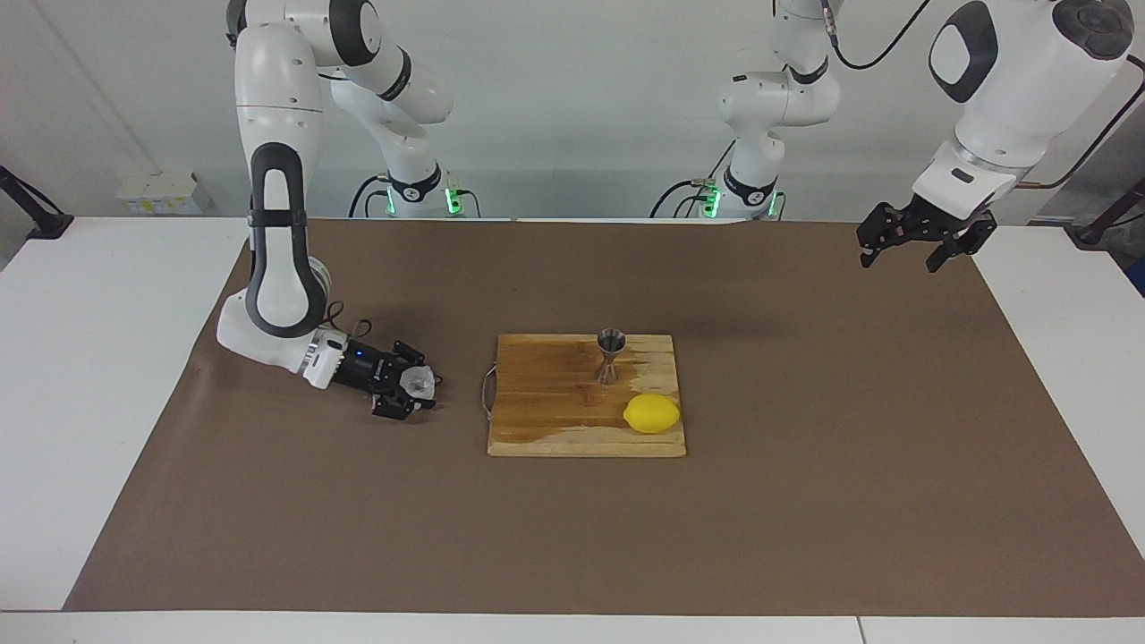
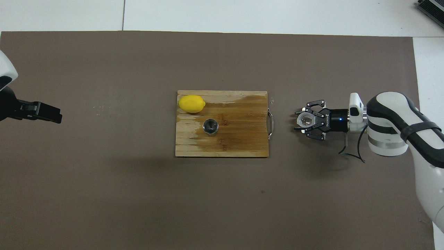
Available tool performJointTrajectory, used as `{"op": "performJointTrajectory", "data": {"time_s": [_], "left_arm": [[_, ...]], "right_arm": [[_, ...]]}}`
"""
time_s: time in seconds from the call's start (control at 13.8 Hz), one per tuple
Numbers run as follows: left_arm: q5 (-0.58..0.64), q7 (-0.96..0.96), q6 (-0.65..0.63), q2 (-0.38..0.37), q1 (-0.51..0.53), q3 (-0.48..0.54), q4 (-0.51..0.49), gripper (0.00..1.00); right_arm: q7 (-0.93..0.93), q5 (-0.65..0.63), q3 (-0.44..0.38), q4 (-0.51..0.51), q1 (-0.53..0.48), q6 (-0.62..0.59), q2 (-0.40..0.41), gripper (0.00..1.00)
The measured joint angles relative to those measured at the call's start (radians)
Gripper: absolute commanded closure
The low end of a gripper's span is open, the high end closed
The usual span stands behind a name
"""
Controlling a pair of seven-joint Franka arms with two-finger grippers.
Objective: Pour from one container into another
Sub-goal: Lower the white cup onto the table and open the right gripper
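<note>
The small translucent ribbed plastic cup (image 1: 419,381) stands on the brown mat, beside the cutting board toward the right arm's end of the table. It also shows in the overhead view (image 2: 306,120). My right gripper (image 1: 422,388) lies low at the mat, its fingers opening to let go of the cup; it shows in the overhead view too (image 2: 299,120). The steel hourglass jigger (image 1: 611,356) stands upright on the wooden cutting board (image 1: 546,394), and is seen from above in the overhead view (image 2: 210,126). My left gripper (image 1: 908,255) hangs open and empty, high over the mat at the left arm's end, and waits.
A yellow lemon (image 1: 652,413) lies on the board's corner, farther from the robots than the jigger. The board has a metal handle (image 1: 487,391) on the edge that faces the cup. The brown mat (image 1: 805,501) covers most of the white table.
</note>
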Motion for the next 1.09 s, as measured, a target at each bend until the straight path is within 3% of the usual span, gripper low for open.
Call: {"op": "performJointTrajectory", "data": {"time_s": [0.36,0.65,1.09], "left_arm": [[0.0,0.0,0.0,0.0,0.0,0.0,0.0,0.0],[0.0,0.0,0.0,0.0,0.0,0.0,0.0,0.0],[0.0,0.0,0.0,0.0,0.0,0.0,0.0,0.0]], "right_arm": [[-0.001,-0.064,-0.005,0.005,-0.009,-0.009,-0.008,0.0],[0.061,-0.256,-0.008,0.022,-0.051,-0.024,-0.076,0.0],[0.619,-0.594,-0.005,0.028,-0.05,-0.081,-0.327,0.0]]}}
